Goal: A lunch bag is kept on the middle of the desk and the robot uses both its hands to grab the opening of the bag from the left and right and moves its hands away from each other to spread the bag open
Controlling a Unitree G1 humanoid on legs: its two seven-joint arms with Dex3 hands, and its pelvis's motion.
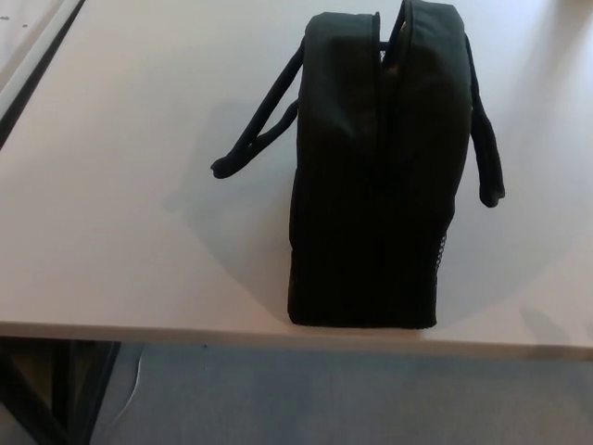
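Lunch bag (375, 176): black soft-sided bag standing upright right of frame centre, its near end at the bench's front edge.
Long axis: runs from the lower frame toward the upper frame, away from the camera; the opening faces up.
Opening seam (387, 56): a narrow slit along the top, slightly parted at the far end, otherwise closed.
Left strap (255, 130): loops out to frame left and sticks out above the bench.
Right strap (486, 139): hangs down the bag's right side.
Bench (120, 204): pale surface carrying the bag; floor visible along the bottom of the frame.
Hands: neither shows, so their state cannot be told.
Key relation: the seam splits the bag into left and right halves, so each hand would likely approach from its own side, neither evidently nearer.
Progress: judged just begun.
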